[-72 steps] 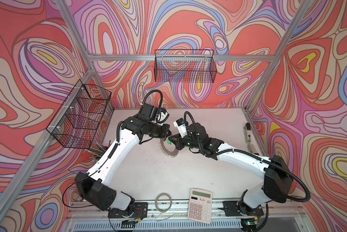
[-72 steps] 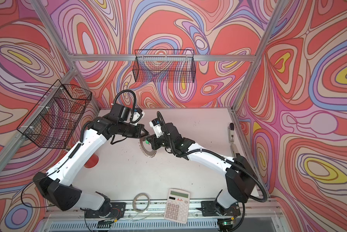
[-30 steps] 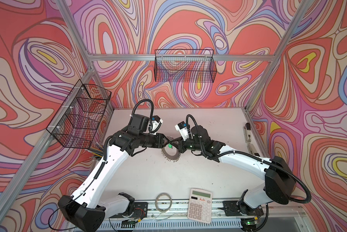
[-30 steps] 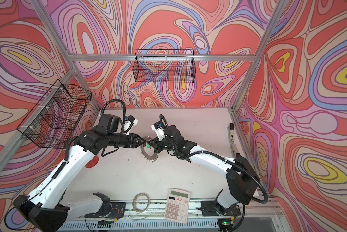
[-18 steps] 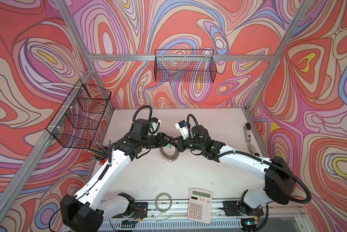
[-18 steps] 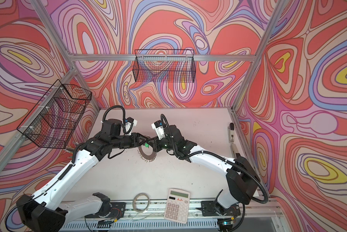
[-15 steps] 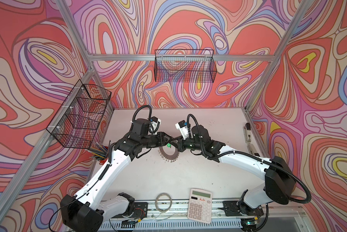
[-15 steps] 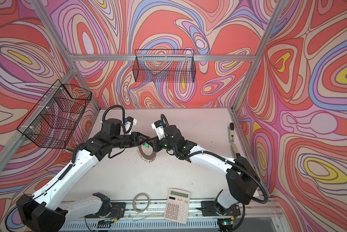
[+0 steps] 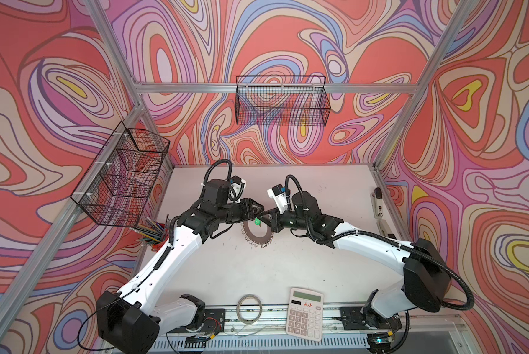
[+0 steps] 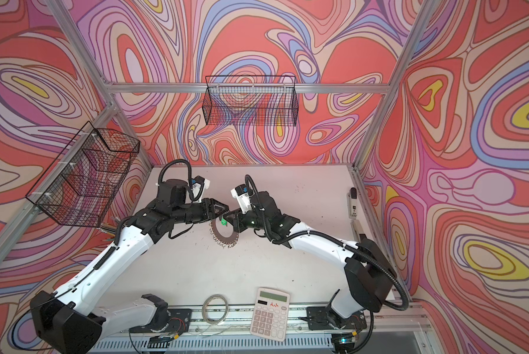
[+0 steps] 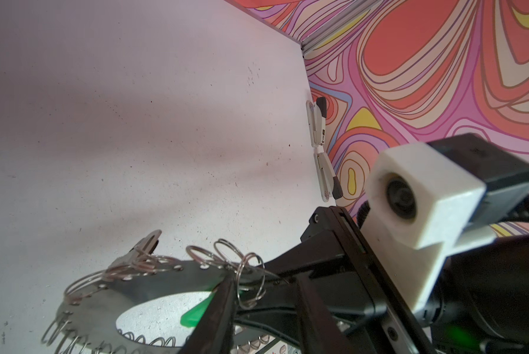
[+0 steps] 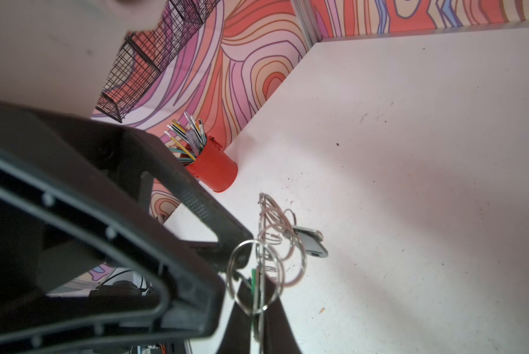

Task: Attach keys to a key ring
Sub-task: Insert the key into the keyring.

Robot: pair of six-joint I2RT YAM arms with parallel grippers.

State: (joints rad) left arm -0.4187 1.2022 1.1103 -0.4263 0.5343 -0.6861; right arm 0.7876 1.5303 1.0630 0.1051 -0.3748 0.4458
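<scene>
The key ring (image 9: 258,235) (image 10: 224,235), a grey disc fringed with wire clips, hangs tilted above the table's middle. My right gripper (image 12: 258,306) is shut on its rim (image 11: 103,294) together with the green-tagged key (image 9: 257,221) (image 11: 195,314). My left gripper (image 9: 258,211) (image 11: 263,285) faces it tip to tip, jaws partly open. One left finger (image 12: 195,208) touches a wire clip (image 12: 251,275) (image 11: 251,282) standing up from the rim; nothing is pinched. A second key (image 12: 310,245) (image 11: 146,245) with a dark head lies among the clips on the far rim.
A calculator (image 9: 306,312) and a thin hoop (image 9: 249,308) lie at the front edge. A red pen cup (image 12: 214,168) stands by the left wall. Two white staplers (image 11: 316,125) lie along the right wall. Wire baskets (image 9: 125,180) (image 9: 283,104) hang on the walls.
The left arm has swung in and its gripper has partly opened, facing the right gripper's tip. The disc's tilt has changed only a little. The right gripper stays shut.
</scene>
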